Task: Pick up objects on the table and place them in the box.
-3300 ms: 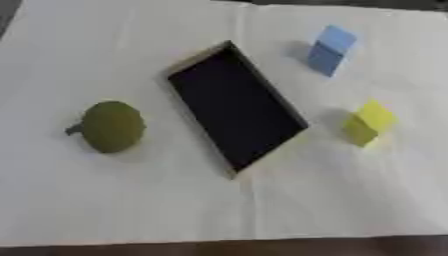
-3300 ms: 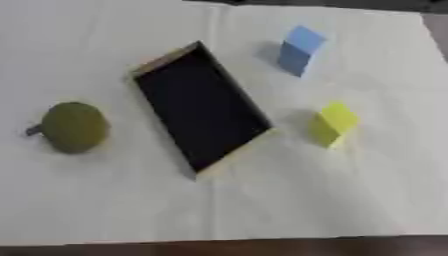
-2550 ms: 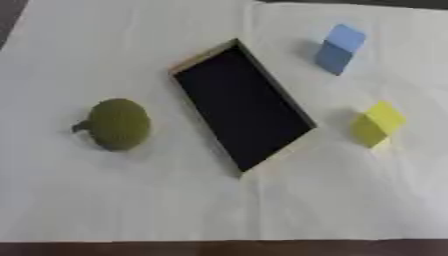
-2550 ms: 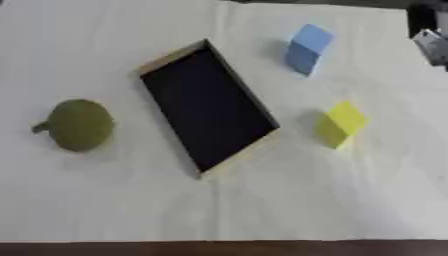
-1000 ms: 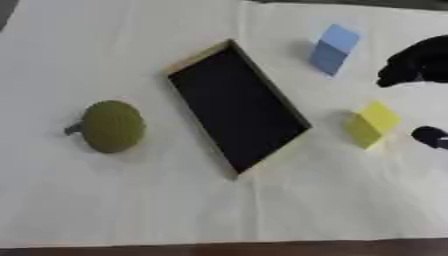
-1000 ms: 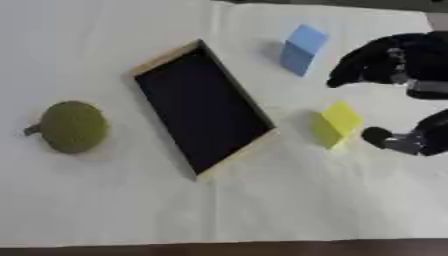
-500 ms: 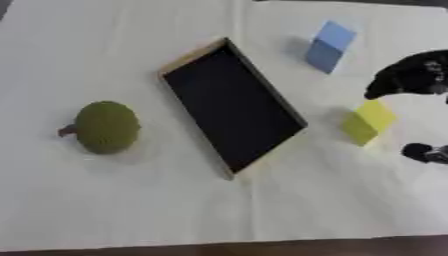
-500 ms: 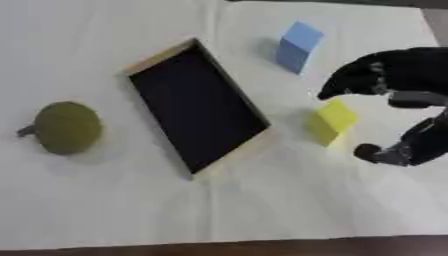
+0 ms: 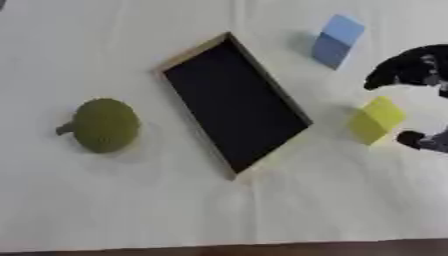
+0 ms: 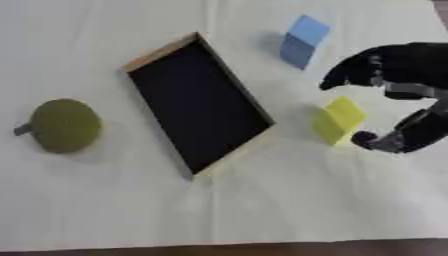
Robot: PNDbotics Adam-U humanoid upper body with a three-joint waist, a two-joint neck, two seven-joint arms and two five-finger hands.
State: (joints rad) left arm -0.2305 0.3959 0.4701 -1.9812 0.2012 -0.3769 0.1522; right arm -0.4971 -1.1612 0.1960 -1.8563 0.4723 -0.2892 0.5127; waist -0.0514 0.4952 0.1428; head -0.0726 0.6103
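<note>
**A:** Where is your right hand [image 10: 404, 80] at this moment?

**B:** It comes in from the right edge and sits around the yellow block [image 10: 339, 120]. Your fingers [image 10: 350, 70] curve over the block's far side, and your thumb [image 10: 366, 138] sits at its near right corner.

**A:** Have you got hold of the block?

**B:** The hand is spread and cupped, not clenched. The thumb tip looks to be just beside the block, perhaps touching it, but the view is too soft there for me to be sure. The fingertips above it stand apart from the block. The block itself rests on the white cloth [image 9: 219, 210].

**A:** And the box?

**B:** The box [image 9: 234, 102] lies in the middle of the cloth, set at a slant, with a pale wooden rim and a dark inside. Nothing lies in it. The yellow block is just to its right, near the lower right corner.

**A:** What else have you on the table?

**B:** A blue block [image 9: 336, 40] stands well beyond the yellow one, toward the far right. A round olive-green thing [image 9: 104, 124] with a small stub on its left side lies well to the left of the box.

**A:** Your left hand?

**B:** It shows in neither view.
</note>
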